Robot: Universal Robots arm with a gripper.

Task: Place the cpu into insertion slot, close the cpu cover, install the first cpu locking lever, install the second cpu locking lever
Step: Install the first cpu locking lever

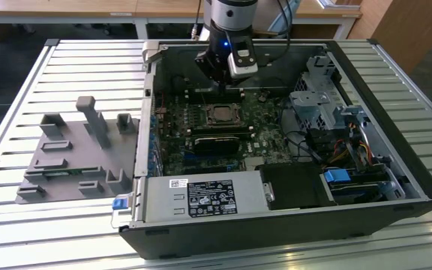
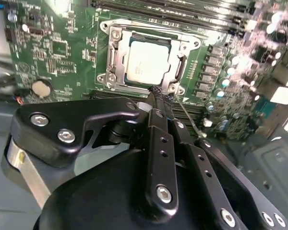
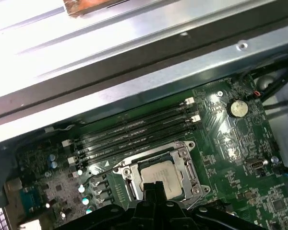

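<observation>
Hovering, jaws clenched, beside the thin silvery square metal cpu cover (image 2: 116, 60) framing the flat silver-grey cpu (image 2: 148, 60); probably stiff, springy, best pushed at its rim.

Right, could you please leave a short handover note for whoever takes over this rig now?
Gripper: shut, its tips at the edge of the insertion slot, inside the open computer case.
Cpu: seated in the slot.
Cpu cover: down around the chip.
Done: cpu placed, cover closed.
Left: the locking levers. One thin lever juts out beside the gripper's tips and looks unlatched. I cannot tell the state of the other.
</observation>
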